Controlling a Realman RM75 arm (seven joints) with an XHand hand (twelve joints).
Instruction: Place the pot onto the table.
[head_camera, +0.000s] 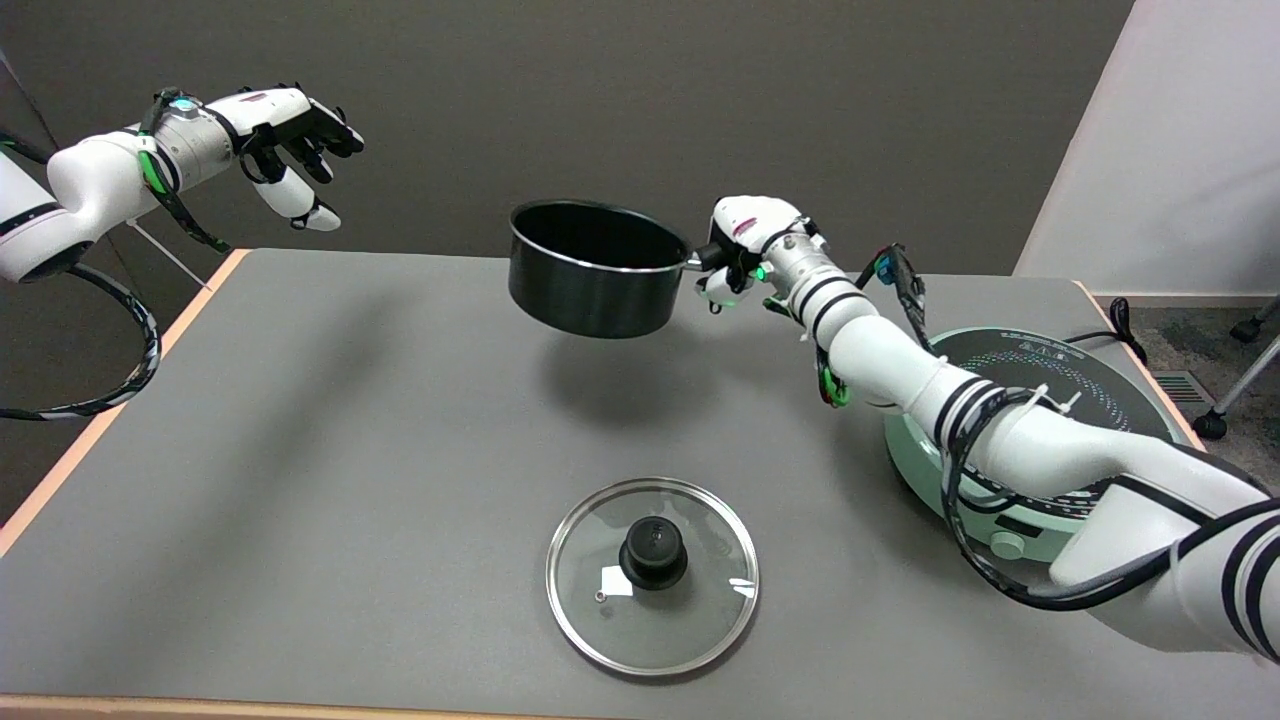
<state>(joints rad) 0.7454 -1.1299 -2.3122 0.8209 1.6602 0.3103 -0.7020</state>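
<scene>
Black pot (596, 268) aloft above the table (300, 450) — handle gripped in the right hand (745, 250).

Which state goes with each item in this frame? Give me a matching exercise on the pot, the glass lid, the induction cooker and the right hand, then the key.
Things:
1. pot
2. glass lid
3. induction cooker
4. right hand

States:
A. lies flat on the table's near side, knob up
B. sits at the table's right edge, partly hidden by the arm
C. hangs in the air above its shadow on the table
D. grips a handle

Pairs: 1-C, 2-A, 3-B, 4-D
</scene>
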